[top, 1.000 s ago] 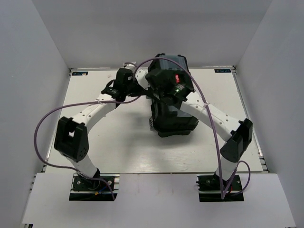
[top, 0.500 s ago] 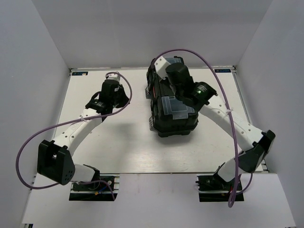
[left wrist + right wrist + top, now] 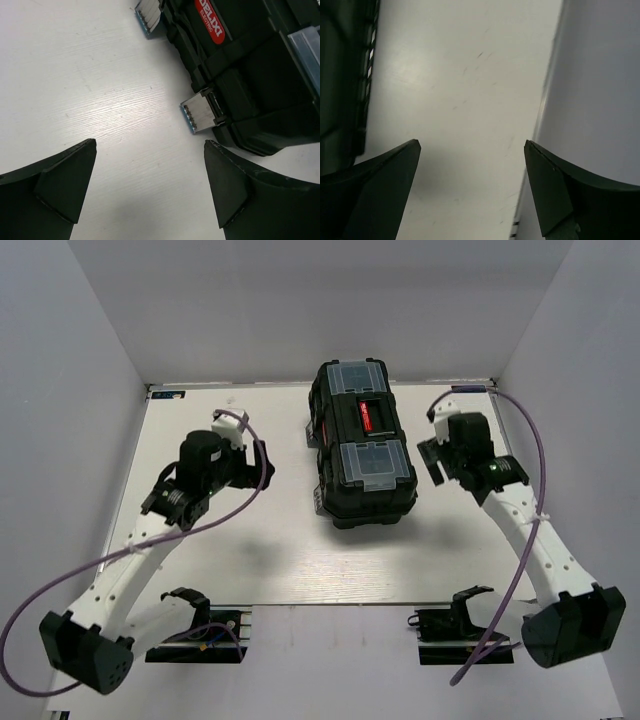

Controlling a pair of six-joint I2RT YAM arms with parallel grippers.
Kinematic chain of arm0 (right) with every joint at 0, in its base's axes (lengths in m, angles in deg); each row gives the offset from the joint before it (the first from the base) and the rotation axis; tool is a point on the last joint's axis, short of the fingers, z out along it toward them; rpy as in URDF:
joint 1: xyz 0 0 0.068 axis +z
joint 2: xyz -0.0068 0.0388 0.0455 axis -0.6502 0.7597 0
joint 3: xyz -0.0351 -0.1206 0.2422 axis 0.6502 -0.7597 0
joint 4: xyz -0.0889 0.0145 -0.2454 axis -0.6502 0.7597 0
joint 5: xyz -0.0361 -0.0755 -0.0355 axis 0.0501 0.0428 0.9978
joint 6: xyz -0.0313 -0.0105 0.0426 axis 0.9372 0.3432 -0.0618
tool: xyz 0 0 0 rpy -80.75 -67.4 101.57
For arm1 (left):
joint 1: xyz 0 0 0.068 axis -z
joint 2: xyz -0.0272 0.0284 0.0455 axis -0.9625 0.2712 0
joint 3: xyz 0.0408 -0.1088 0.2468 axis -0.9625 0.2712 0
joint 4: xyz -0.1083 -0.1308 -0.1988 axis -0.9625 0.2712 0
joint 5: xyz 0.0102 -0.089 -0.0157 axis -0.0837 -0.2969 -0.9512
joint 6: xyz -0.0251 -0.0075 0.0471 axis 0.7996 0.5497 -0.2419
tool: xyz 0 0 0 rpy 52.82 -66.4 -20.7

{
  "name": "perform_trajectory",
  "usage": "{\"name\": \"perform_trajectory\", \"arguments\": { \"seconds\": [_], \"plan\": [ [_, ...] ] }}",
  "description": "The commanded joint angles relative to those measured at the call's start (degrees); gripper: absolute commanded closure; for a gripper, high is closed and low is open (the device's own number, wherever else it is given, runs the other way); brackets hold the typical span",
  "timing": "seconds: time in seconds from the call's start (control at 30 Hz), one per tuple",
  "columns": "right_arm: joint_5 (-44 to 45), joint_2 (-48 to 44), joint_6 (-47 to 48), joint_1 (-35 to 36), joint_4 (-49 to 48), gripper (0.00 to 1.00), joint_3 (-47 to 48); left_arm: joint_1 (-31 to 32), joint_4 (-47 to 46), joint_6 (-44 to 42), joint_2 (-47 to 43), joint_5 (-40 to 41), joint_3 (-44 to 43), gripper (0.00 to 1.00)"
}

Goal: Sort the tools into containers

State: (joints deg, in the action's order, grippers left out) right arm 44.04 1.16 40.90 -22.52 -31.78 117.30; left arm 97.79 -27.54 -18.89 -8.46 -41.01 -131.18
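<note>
White table [image 3: 250,540] boxed in by pale walls [image 3: 300,310]. From above: black toolbox [image 3: 362,445] shut at centre rear, red label [image 3: 366,412] between its clear lids; right arm [image 3: 525,525], half a second ago stretched over the lid, now swung clear to the right; left arm [image 3: 150,530] likewise drawn back. No loose tools in sight; sorting judged finished. Left wrist: left gripper [image 3: 150,143] spread wide and empty, toolbox side latch [image 3: 197,114] just ahead. Right wrist: right gripper [image 3: 472,142] wide, holding nothing, over bare tabletop.
</note>
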Motion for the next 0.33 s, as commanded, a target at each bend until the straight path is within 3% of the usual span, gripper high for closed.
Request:
{"name": "perform_trajectory", "arguments": {
  "seconds": [0.0,0.13,0.3],
  "plan": [
    [-10.72,-4.94,-6.42,-0.64,2.87,0.10,-6.37,0.90,-1.52,-3.16,-5.36,2.92,5.38,0.02],
    [-9.67,-14.22,-11.17,-0.64,0.87,0.10,-15.23,0.90,-5.74,-3.16,-12.66,0.47,11.96,0.00],
    [-8.52,-21.03,-10.74,-0.90,-0.46,0.10,-20.96,0.90,-6.36,-3.68,-14.25,-0.07,12.51,0.00]
  ]
}}
